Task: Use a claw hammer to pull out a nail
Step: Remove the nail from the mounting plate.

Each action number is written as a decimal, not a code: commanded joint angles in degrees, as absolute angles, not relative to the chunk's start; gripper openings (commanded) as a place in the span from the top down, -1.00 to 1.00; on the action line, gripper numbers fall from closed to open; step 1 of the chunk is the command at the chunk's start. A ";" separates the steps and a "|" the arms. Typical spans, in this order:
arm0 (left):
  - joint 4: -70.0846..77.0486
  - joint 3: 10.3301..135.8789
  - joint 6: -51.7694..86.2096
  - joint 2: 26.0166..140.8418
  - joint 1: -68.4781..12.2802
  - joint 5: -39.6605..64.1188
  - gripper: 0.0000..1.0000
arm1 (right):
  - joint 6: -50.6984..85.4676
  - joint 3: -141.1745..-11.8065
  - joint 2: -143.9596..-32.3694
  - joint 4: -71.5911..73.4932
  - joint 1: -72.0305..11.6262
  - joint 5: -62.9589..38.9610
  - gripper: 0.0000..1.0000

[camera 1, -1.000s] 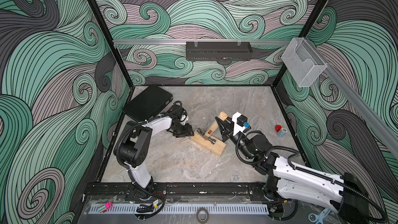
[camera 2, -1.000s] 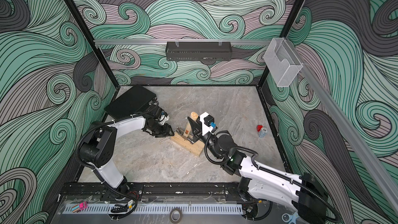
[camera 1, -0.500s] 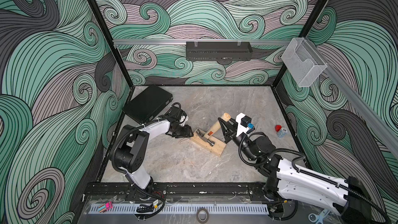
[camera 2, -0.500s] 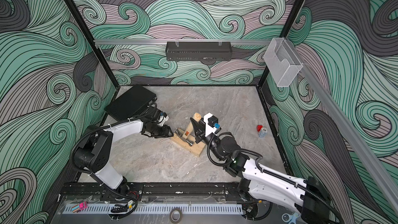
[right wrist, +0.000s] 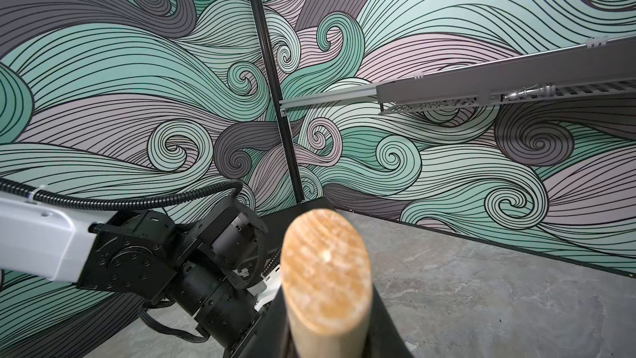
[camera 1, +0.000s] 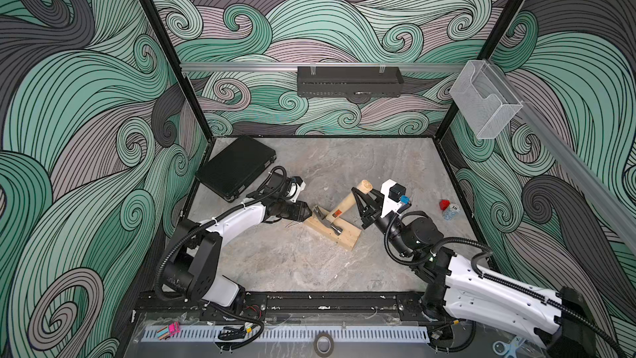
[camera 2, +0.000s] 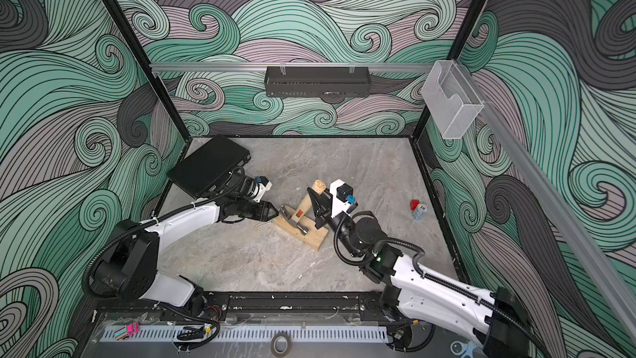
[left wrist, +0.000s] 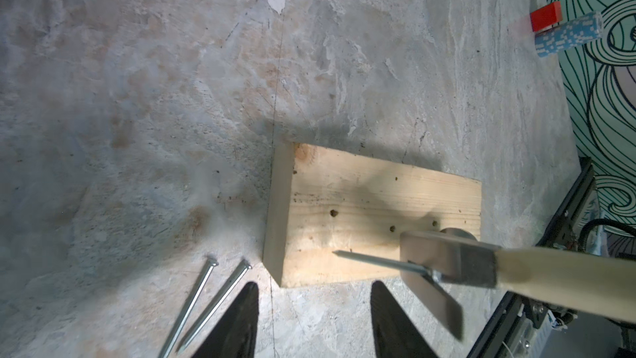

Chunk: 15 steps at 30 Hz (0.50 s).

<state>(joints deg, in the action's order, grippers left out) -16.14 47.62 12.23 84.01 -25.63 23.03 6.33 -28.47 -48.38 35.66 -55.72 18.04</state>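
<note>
Right tool (camera 1: 359,203) gripped claw hammer (camera 1: 344,203) handle, head over wood block (left wrist: 361,194). Nail (left wrist: 371,259) tip clear of wood, nail caught in claw: I judged pull done. Left tool (left wrist: 314,285) jaws apart, empty, beside block.

Two small moves in the last second
The right gripper (camera 1: 363,196) has carried the handle end of the claw hammer (camera 1: 346,201) a little toward 3 o'clock; the elbow of the left arm (camera 1: 237,222) has dropped toward 7 o'clock.
</note>
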 commanded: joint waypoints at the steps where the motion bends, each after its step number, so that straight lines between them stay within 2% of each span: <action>1: -13.38 46.32 9.36 81.75 -26.44 21.34 0.03 | 9.99 -27.92 -48.18 28.31 -55.20 18.03 1.00; 9: -6.37 40.84 7.88 73.98 -27.31 18.61 0.10 | 10.31 -32.49 -48.03 24.17 -54.49 16.69 1.00; 15: -5.06 39.18 4.86 72.52 -28.78 18.67 0.12 | 10.63 -35.19 -48.37 23.84 -54.39 16.00 1.00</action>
